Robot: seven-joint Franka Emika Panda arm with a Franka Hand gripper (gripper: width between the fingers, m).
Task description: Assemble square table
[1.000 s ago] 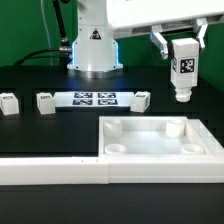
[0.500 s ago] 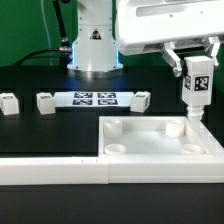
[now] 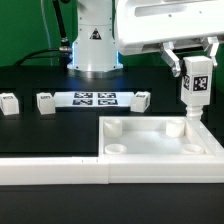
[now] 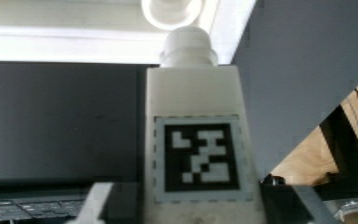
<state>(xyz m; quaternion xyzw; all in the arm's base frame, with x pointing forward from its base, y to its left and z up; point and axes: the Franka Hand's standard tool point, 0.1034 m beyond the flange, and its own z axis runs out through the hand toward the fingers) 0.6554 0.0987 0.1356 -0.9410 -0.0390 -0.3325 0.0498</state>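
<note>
In the exterior view the white square table top [image 3: 150, 141] lies tray-like at the front right, with round corner sockets [image 3: 117, 148]. My gripper [image 3: 196, 63] is shut on a white tagged leg [image 3: 195, 88], held upright. The leg's narrow lower end hangs above the right side of the table top, not yet in a socket. In the wrist view the leg [image 4: 199, 120] fills the middle between both fingers [image 4: 105, 203], and its tip points at a round socket [image 4: 172, 12]. My gripper [image 4: 194, 208] clamps its tagged end.
Three more white legs [image 3: 9, 102] [image 3: 45, 101] [image 3: 141, 99] lie on the black table beside the marker board [image 3: 95, 99]. A long white L-shaped rail [image 3: 55, 171] runs along the front. The robot base [image 3: 92, 45] stands behind.
My gripper has carried the leg toward the exterior view's right and lower, to hang above the right side of the table top. It is still moving slowly.
</note>
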